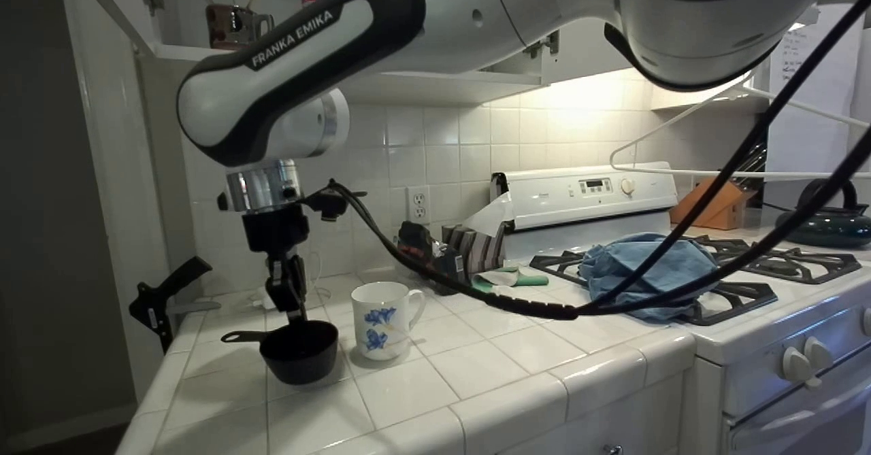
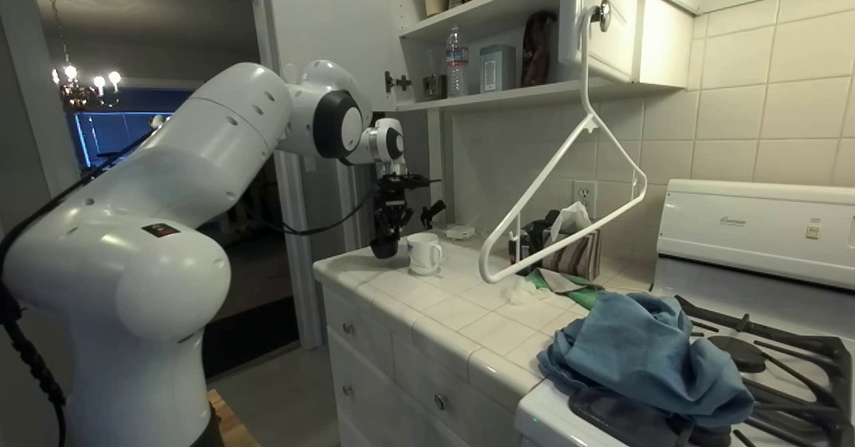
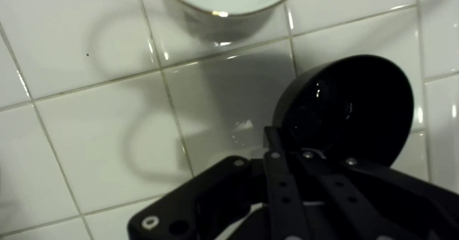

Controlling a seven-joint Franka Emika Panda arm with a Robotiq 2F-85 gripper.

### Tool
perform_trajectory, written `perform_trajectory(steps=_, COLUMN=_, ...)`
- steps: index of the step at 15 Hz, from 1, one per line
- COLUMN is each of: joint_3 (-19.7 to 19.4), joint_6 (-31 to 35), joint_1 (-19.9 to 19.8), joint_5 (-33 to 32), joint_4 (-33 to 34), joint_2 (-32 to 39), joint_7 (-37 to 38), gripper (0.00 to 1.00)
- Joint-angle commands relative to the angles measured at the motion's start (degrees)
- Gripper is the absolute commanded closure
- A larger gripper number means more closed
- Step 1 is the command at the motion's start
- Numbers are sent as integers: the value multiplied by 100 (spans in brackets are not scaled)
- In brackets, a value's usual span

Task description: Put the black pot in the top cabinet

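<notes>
The black pot point(image 1: 299, 360) is at the left end of the tiled counter, beside the white blue-patterned mug point(image 1: 373, 329). It also shows in an exterior view point(image 2: 384, 248) and, tilted, in the wrist view point(image 3: 376, 93). My gripper point(image 1: 297, 316) points down at the pot's rim. In the wrist view its fingers point(image 3: 285, 139) are close together, one outside and one inside the pot's wall, shut on the rim. I cannot tell whether the pot's base touches the counter. The top cabinet point(image 2: 497, 97) hangs above with its doors open; its shelf underside point(image 1: 435, 89) shows behind my arm.
On the cabinet's lower shelf stand a bottle point(image 2: 457, 66), a grey container point(image 2: 497, 69) and a patterned mug point(image 1: 228, 26). A white hanger point(image 2: 554, 156) hangs from a door knob. A tissue box point(image 1: 474, 247) and blue cloth point(image 1: 646, 271) lie right. A black clamp point(image 1: 163, 298) stands left.
</notes>
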Motion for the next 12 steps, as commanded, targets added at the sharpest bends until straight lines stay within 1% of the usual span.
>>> perform_trajectory(steps=1, joint_3=-10, joint_6=-591, joint_1=-32, joint_5=-30, joint_4=-540, joint_2=-840, joint_7=83, gripper=99)
perform_trajectory(steps=5, joint_3=34, joint_6=-1180, joint_1=-170, joint_5=102, joint_4=-1203, joint_2=-1737, joint_7=97, gripper=99)
perform_trajectory(steps=9, joint_3=76, joint_6=-1380, joint_1=-353, joint_5=366, joint_4=-2259, joint_2=-2747, joint_7=193, gripper=99)
perform_trajectory(steps=10, joint_3=31, joint_6=-1475, joint_1=-379, joint_5=429, joint_4=-2525, joint_2=-3049, joint_7=416, gripper=99)
perform_trajectory(steps=12, joint_3=-71, joint_6=-1421, joint_1=-416, joint_5=500, joint_4=-3029, joint_2=-3625, joint_7=1056, gripper=99)
